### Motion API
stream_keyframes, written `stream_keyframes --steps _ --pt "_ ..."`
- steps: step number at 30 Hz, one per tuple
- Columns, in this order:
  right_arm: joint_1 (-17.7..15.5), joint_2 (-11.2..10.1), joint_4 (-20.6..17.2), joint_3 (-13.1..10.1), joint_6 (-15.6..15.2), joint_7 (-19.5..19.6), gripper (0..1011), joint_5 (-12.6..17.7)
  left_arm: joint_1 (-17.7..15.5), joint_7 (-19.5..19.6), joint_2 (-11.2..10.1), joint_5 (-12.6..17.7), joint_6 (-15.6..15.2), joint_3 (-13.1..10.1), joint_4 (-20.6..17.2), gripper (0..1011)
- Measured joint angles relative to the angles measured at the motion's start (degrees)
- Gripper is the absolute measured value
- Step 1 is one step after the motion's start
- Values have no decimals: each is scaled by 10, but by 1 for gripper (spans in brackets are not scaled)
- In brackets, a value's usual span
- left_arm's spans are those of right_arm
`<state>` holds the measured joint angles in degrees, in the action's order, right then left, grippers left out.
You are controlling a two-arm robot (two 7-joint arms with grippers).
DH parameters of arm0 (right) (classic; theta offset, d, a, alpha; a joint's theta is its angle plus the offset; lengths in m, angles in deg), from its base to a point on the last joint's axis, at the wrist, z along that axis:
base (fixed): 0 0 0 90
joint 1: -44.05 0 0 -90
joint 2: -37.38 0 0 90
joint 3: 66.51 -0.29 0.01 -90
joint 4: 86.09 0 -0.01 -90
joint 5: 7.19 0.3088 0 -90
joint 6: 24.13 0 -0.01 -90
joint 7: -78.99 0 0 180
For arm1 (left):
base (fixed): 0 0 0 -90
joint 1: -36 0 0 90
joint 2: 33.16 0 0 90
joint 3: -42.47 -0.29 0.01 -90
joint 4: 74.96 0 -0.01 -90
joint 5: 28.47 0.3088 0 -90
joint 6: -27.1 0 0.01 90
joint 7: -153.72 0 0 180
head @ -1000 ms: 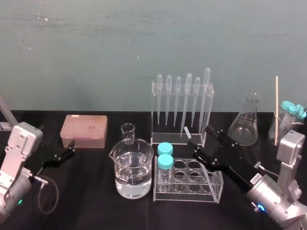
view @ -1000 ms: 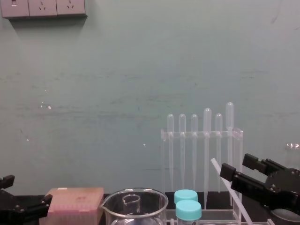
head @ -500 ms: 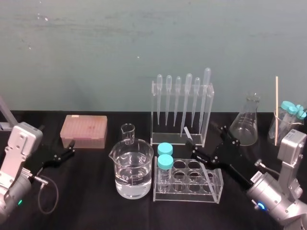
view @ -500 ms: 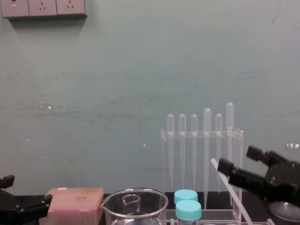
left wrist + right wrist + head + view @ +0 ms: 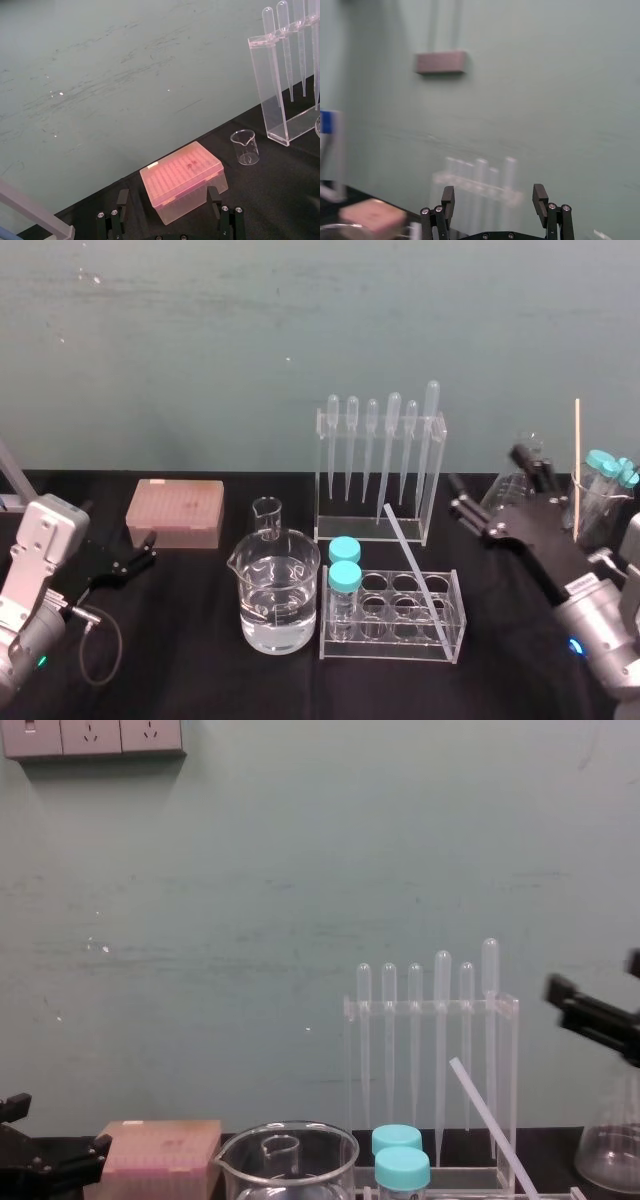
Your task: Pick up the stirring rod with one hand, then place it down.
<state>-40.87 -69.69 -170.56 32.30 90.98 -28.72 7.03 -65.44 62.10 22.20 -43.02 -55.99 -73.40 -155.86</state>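
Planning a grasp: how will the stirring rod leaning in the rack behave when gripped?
The stirring rod looks straight, so probably stiff. Thin and smooth, it may slip in the jaws. Leaning in the test tube rack, it could slide if nudged.

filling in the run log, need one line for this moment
stirring rod: tilted in test tube rack, unheld | right gripper: open, raised beside flask | left gripper: open, parked by pink box
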Motion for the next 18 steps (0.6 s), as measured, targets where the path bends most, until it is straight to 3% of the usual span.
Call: stream_keyframes --steps 5,6,9,13,16,18 --pt "-41 5 -34 -39 -69 53 1000 -8 0 0 0 0 0 0 0 1000" --pt "-41 5 -34 -39 -69 53 1000 -8 0 0 0 0 0 0 0 1000" --pt "-69 9 -54 -60 -123 76 1000 -5 0 0 0 0 0 0 0 1000" --pt "-87 12 -63 -71 -166 87 1000 -3 0 0 0 0 0 0 0 1000" --pt "-93 14 -64 -76 -190 86 1000 2 0 0 0 0 0 0 0 1000" --pt "-93 14 -64 -76 -189 86 1000 2 0 0 0 0 0 0 0 1000"
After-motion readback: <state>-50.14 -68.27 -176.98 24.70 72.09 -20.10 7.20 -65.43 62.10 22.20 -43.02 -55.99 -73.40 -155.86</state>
